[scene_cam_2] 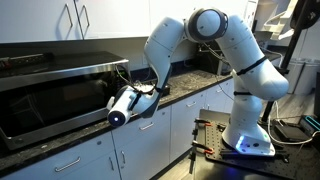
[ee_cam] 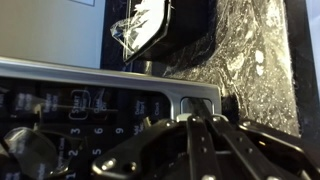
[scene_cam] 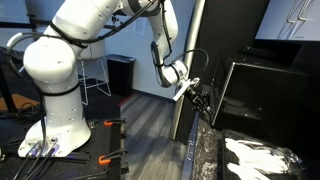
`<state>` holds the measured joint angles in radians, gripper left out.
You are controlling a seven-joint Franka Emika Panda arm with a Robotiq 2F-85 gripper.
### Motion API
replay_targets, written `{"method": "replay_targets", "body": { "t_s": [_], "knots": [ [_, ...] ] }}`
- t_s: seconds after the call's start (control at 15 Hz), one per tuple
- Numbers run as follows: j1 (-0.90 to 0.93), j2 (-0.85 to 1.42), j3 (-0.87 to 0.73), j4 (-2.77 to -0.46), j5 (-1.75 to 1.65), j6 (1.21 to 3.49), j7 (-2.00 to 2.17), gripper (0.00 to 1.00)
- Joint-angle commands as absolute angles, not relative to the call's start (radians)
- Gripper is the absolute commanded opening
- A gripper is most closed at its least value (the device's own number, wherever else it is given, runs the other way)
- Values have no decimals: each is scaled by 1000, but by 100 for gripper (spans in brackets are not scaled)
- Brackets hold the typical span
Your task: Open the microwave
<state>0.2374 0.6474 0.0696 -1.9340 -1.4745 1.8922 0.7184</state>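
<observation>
**Item 1: microwave** (scene_cam_2: 55, 95). Large black box with a glossy dark front. It stands on the bench (scene_cam: 205, 152), a dark speckled stone top over white lower cabinets (scene_cam_2: 150, 145), with white upper cabinets (scene_cam_2: 70, 20) above it. In both exterior views the door lies flush with the body. The wrist view shows the control end close up: a keypad (ee_cam: 80, 108) of dark numbered keys, and a silver button (ee_cam: 197, 103) at the edge of the panel.

**Item 2: arm** (scene_cam_2: 215, 40). White and seven-jointed, with its base on a black table beside the bench. It is bent over and reaches down to the control end of the microwave.

**Item 3: pincer** (scene_cam: 198, 97). Black, at the edge of the microwave front in an exterior view. In the wrist view it enters from the bottom (ee_cam: 197, 124). Its fingers appear pressed together, with nothing between them, and their tips sit just below the silver button. Whether they touch the button cannot be told.

**Item 4: crumpled pale wrapping** (scene_cam: 258, 158). It lies on the bench in front of the microwave. The wrist view shows a crinkled shiny piece (ee_cam: 145, 25) in a black tray on the stone beyond the keypad.
</observation>
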Motion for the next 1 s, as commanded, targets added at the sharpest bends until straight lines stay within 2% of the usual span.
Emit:
{"method": "replay_targets", "body": {
  "t_s": [0.0, 0.93],
  "knots": [
    [222, 666, 80, -1913, -1515, 1865, 756, 0],
    [192, 694, 78, -1874, -1588, 1917, 791, 0]
  ]
}}
